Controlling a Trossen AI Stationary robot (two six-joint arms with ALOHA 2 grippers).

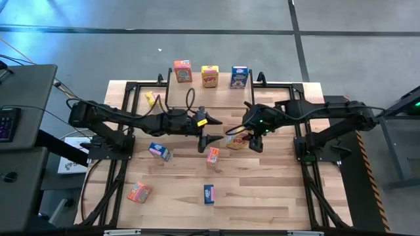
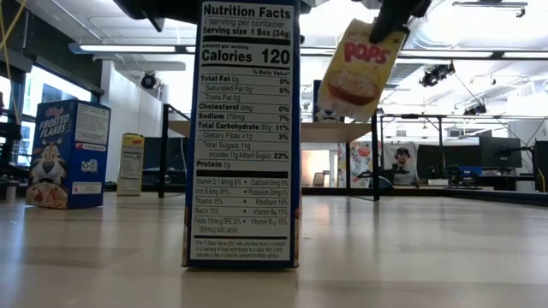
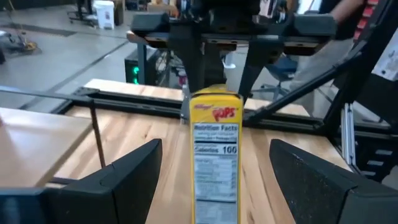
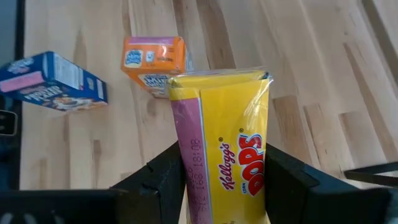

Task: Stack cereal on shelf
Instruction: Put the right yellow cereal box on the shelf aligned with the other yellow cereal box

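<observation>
The wooden table (image 1: 262, 190) carries the shelf (image 1: 197, 88) and scattered cereal boxes (image 1: 139, 191).

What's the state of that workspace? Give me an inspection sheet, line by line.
Surface: wooden table, bare between the boxes.
Job's things: shelf carries an orange-red box, a yellow box and a blue box. Loose on the table: small yellow box, tilted blue box, middle orange-red box, near orange-red box, near blue box.
Clutter: nothing seen.
Hands: right hand shut on the Pops box, held off the table; left hand open, empty, facing that box.
Cables: cable loop on the left arm.
Surroundings: grey floor; keyboard on a side desk.
</observation>
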